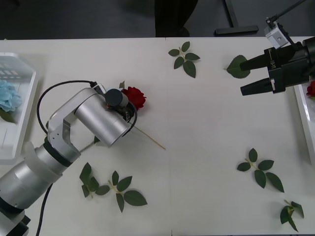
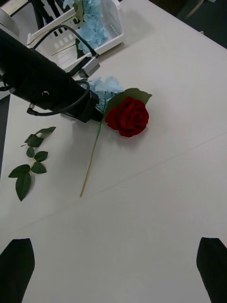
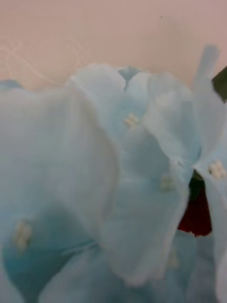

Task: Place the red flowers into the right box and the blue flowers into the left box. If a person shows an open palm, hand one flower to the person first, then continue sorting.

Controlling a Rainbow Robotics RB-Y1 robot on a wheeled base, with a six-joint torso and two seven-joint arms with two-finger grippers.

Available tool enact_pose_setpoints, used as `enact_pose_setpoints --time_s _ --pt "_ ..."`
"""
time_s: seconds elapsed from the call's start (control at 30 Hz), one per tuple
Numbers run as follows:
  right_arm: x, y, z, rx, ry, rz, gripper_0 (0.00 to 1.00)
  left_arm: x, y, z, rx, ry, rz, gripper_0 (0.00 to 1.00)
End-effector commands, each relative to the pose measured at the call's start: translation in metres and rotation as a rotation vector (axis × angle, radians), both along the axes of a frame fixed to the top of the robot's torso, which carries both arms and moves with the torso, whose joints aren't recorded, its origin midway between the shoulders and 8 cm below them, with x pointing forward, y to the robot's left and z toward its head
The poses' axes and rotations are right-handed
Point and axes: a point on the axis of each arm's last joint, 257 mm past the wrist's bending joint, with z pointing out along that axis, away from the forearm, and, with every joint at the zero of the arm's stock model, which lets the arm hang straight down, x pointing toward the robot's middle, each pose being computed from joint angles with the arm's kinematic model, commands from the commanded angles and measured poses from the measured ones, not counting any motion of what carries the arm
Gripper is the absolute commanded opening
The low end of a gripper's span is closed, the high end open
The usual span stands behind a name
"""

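The blue flowers are what I'm after here: one pale hydrangea head (image 2: 105, 90) lies on the table (image 1: 206, 147) right under my left gripper (image 1: 129, 109), so close that its petals (image 3: 118, 189) press against the wrist camera. That gripper is shut, but I cannot tell whether it holds the bloom, since the arm's own body hides the fingers.

Touching that bloom is a red rose (image 1: 134, 97), its thin stem (image 1: 150, 138) running out across the table. I judge the two are tangled enough that lifting one may drag the other.

Another blue head (image 1: 9, 96) already sits in the left box (image 1: 22, 128).

My right gripper (image 1: 246, 77) hangs spread and empty near the right box (image 1: 304, 118), where a red bloom (image 1: 311, 89) shows, waiting for the rose.

Leaf sprigs (image 1: 184, 59) lie scattered about.
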Motion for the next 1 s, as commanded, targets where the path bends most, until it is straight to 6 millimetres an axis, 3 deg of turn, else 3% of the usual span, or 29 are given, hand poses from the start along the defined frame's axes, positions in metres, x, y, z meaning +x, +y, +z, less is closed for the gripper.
enact_pose_setpoints --time_s 0.03,0.17,0.37,0.4,0.43,0.47,0.5,0.53,0.57,0.7,1.0 --pt "0.003 -0.006 0.009 0.001 -0.027 -0.005 1.00 0.000 0.019 0.058 0.053 -0.001 -0.077 0.00" --pt "0.003 -0.006 0.009 0.001 -0.027 -0.005 1.00 -0.019 0.026 0.081 0.037 0.061 -0.138 0.00" --pt "0.003 -0.006 0.009 0.001 -0.027 -0.005 1.00 -0.035 0.035 0.096 0.052 0.101 -0.181 0.00" --pt "0.003 -0.006 0.009 0.001 -0.027 -0.005 1.00 -0.035 0.035 0.096 0.053 0.099 -0.181 0.10" --pt "0.003 -0.006 0.009 0.001 -0.027 -0.005 1.00 -0.035 0.033 0.096 0.055 0.095 -0.185 0.43" --pt "0.003 -0.006 0.009 0.001 -0.027 -0.005 1.00 -0.034 0.032 0.095 0.054 0.091 -0.184 0.66" --pt "0.003 -0.006 0.009 0.001 -0.027 -0.005 1.00 -0.034 0.031 0.094 0.054 0.094 -0.186 0.76" --pt "0.003 -0.006 0.009 0.001 -0.027 -0.005 1.00 -0.035 0.030 0.092 0.053 0.098 -0.186 0.95" --pt "0.003 -0.006 0.009 0.001 -0.027 -0.005 1.00 -0.037 0.028 0.091 0.051 0.102 -0.189 1.00" --pt "0.003 -0.006 0.009 0.001 -0.027 -0.005 1.00 -0.043 0.019 0.085 0.026 0.127 -0.202 1.00" --pt "0.003 -0.006 0.009 0.001 -0.027 -0.005 1.00 -0.066 -0.024 0.081 -0.119 0.193 -0.242 1.00"
